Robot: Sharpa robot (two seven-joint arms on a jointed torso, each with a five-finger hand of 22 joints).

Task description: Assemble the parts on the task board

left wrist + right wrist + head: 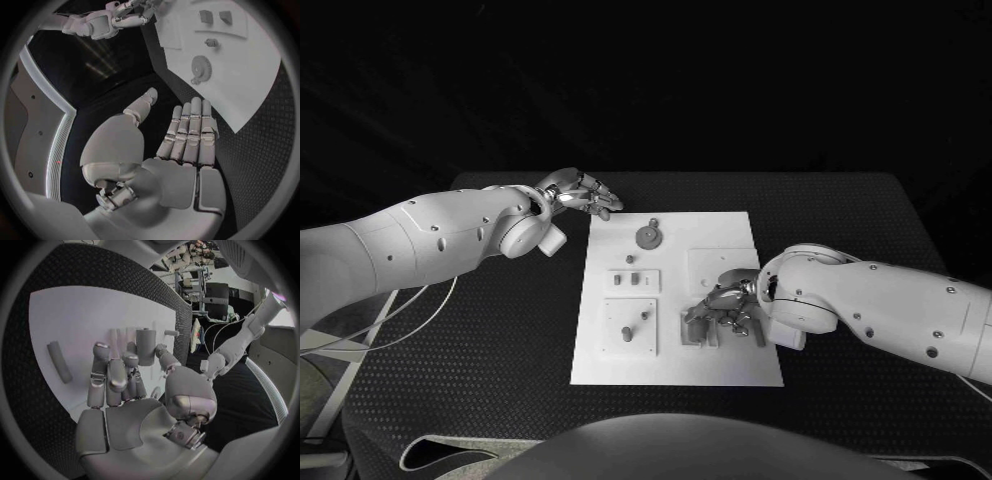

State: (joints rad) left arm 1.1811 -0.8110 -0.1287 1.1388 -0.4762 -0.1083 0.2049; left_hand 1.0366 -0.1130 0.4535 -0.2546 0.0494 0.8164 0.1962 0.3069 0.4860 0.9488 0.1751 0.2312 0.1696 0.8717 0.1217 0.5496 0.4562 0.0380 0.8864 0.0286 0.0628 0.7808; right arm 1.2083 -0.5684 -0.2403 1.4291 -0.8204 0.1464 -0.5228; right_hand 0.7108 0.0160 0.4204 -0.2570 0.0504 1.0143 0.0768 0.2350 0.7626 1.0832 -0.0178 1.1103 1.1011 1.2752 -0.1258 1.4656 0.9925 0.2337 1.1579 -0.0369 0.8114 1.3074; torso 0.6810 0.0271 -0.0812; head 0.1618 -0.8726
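On the task board [733, 350] (white) stand grey parts [627, 330].

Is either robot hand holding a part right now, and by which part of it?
Left robot hand holds nothing, fingers straight beside the task board. Right robot hand is down among the parts; any hold cannot be told.

The right hand [728, 303] lies over the task board's [733, 225] near right part, covering the pieces there. The left hand [581, 192] hovers off the board's far left corner. The gear [648, 236] and small pegs [632, 279] stud the board's left half; the black table [488, 330] lies bare to either side.
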